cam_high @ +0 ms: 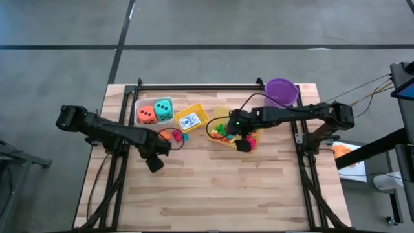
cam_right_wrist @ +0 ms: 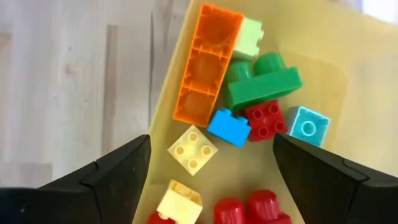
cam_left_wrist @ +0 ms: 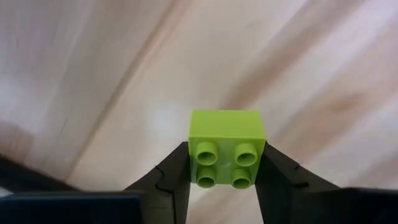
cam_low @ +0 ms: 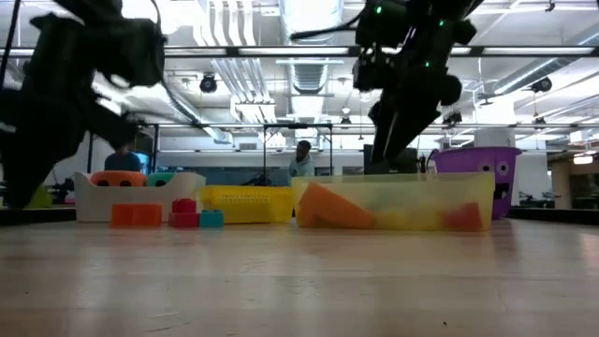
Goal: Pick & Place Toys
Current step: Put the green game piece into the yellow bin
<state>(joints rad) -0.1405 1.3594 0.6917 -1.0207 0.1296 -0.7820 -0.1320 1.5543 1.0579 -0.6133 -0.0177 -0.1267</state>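
My left gripper (cam_high: 155, 163) points down near the table's left front and is shut on a lime-green brick (cam_left_wrist: 227, 146). My right gripper (cam_right_wrist: 211, 180) hangs open over the clear bin (cam_high: 223, 116). The bin holds loose bricks, among them a long orange one (cam_right_wrist: 205, 68), a green one (cam_right_wrist: 261, 84), a red one (cam_right_wrist: 264, 118), a blue one (cam_right_wrist: 229, 127) and a yellow one (cam_right_wrist: 193, 149). Nothing lies between the right fingers. A few more bricks (cam_high: 171, 136) lie on the wood between the two grippers. My left gripper pinches the lime-green brick by two opposite side walls (cam_left_wrist: 194, 163), one finger on each. The fingers come from above, pointing down. The brick sits level, its four studs (cam_left_wrist: 225, 163) toward the wrist and the table's wood behind it.
A white bin (cam_high: 139, 103) at the back left holds an orange die (cam_high: 147, 115) and a teal die (cam_high: 163, 109). Beside it a yellow bin (cam_high: 200, 113) carries a blue-white card box (cam_high: 188, 121). A purple bucket (cam_high: 281, 90) stands at the back right. Bare wood fills the table's near half.
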